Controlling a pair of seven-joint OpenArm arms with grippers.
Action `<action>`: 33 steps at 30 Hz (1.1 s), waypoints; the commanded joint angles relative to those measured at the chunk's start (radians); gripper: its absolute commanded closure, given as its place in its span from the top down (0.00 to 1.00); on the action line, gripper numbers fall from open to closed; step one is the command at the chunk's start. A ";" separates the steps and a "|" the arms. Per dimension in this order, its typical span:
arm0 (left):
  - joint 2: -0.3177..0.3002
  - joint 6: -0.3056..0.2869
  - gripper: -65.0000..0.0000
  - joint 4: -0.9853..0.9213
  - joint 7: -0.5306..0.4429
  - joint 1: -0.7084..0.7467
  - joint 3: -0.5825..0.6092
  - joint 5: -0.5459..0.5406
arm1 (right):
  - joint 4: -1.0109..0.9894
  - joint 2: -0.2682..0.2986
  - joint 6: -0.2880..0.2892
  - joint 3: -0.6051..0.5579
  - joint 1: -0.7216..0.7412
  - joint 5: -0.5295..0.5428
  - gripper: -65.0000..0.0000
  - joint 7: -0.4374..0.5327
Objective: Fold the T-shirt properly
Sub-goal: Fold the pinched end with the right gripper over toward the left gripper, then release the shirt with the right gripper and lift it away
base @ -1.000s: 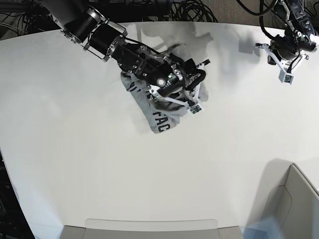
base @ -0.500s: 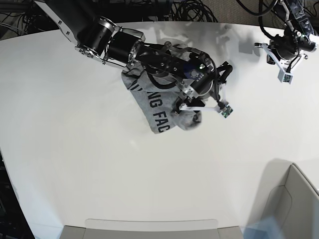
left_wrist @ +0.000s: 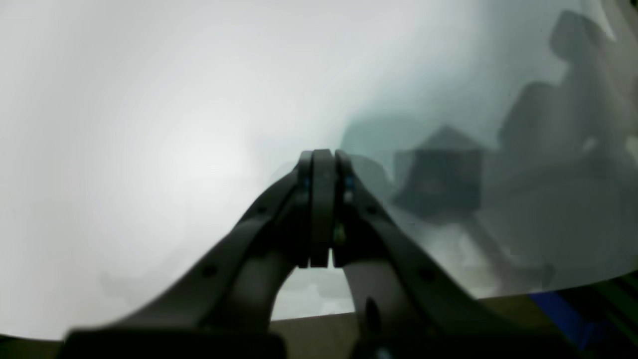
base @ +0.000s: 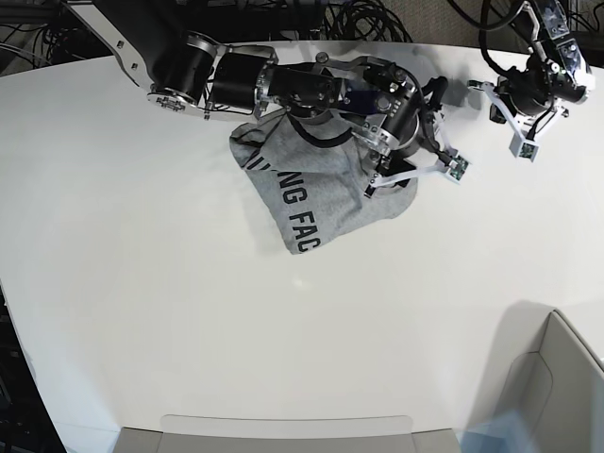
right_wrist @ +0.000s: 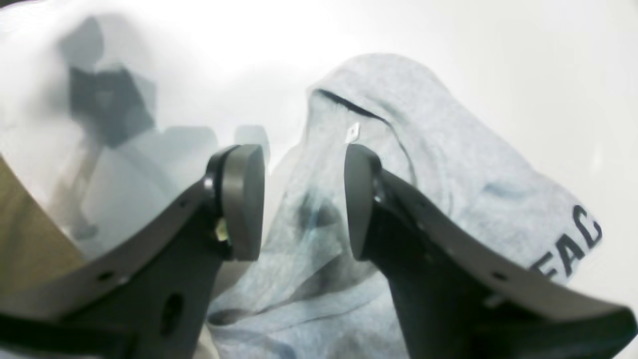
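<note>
White counter (base: 142, 283) carries the crumpled T-shirt (base: 316, 193); black cables (base: 359, 19) lie behind; right claw (right_wrist: 304, 199) spread, empty; left claw (left_wrist: 321, 207) closed, empty

T-shirt (base: 316, 193): soft heather-grey knit cloth, matt, creased; black printed lettering, flat finish. Table (base: 142, 283): smooth white surface, faint sheen. Right gripper (right_wrist: 303, 199): dark matt plastic fingers, smooth grey pads (right_wrist: 242, 199). Left gripper (left_wrist: 321, 209): same dark matt plastic. Arm housings: black and silvery metal, semi-gloss.
</note>
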 commanded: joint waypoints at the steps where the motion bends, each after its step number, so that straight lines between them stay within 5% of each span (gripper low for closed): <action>1: -0.011 -0.001 0.00 0.020 -0.011 -0.002 -0.008 -0.009 | 0.049 -0.006 -0.004 0.043 0.023 -0.054 0.41 0.019; 6: -0.011 -0.001 0.00 0.026 -0.018 -0.036 -0.001 -0.012 | 0.181 0.046 0.002 0.221 -0.006 -0.164 0.38 0.002; 14: 0.109 -0.001 0.00 0.175 -0.022 -0.068 -0.001 -0.012 | 0.248 0.217 0.004 0.411 -0.068 -0.166 0.01 -0.106; 17: 0.153 -0.001 0.00 0.201 -0.022 -0.071 0.008 -0.012 | 0.254 0.286 0.019 0.494 -0.107 -0.166 0.00 -0.106; 21: 0.159 -0.001 0.00 0.201 -0.022 -0.085 0.130 -0.012 | 0.254 0.347 0.200 0.673 -0.163 -0.166 0.00 -0.106; 28: 0.179 -0.001 0.00 0.204 -0.060 -0.084 0.289 -0.012 | 0.248 0.353 0.589 1.051 -0.230 -0.174 0.00 -0.106; 30: 0.190 -0.001 0.00 0.210 -0.096 -0.079 0.339 -0.012 | 0.239 0.355 0.644 1.109 -0.249 -0.175 0.00 -0.106; 33: 0.190 -0.001 0.00 0.210 -0.160 -0.054 0.460 -0.012 | 0.196 0.370 0.651 1.163 -0.261 -0.175 0.00 -0.106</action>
